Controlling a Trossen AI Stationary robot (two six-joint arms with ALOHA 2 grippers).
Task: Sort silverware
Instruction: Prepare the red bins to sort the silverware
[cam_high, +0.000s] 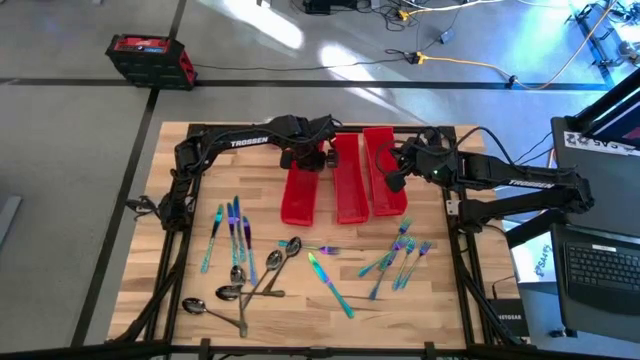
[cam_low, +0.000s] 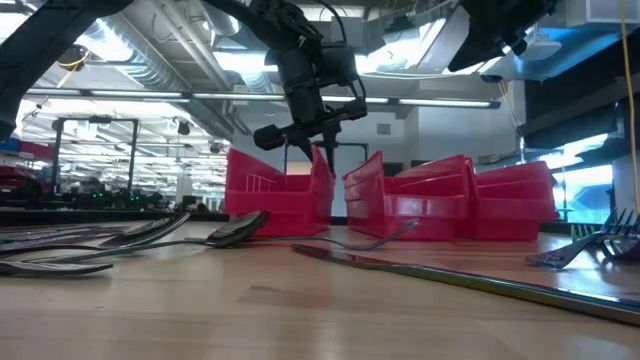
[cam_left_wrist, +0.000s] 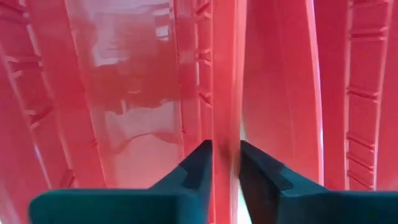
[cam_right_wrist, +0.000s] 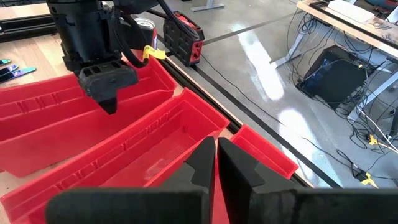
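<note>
The left gripper (cam_high: 308, 158) hovers over the far end of the leftmost red bin (cam_high: 300, 195), fingers (cam_left_wrist: 196, 168) slightly parted, straddling the bin wall, holding nothing. The silverware (cam_high: 300, 265) lies scattered on the table's (cam_high: 190, 160) near half, well apart from it. The right gripper (cam_high: 396, 180) is closed and empty above the rightmost bin (cam_high: 385, 185).

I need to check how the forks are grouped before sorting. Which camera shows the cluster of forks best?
The high view: the forks lie spread on the table's right part, in front of the red bins, all visible from above. The low view catches only a few tines at its right edge. Neither wrist view shows them.
</note>
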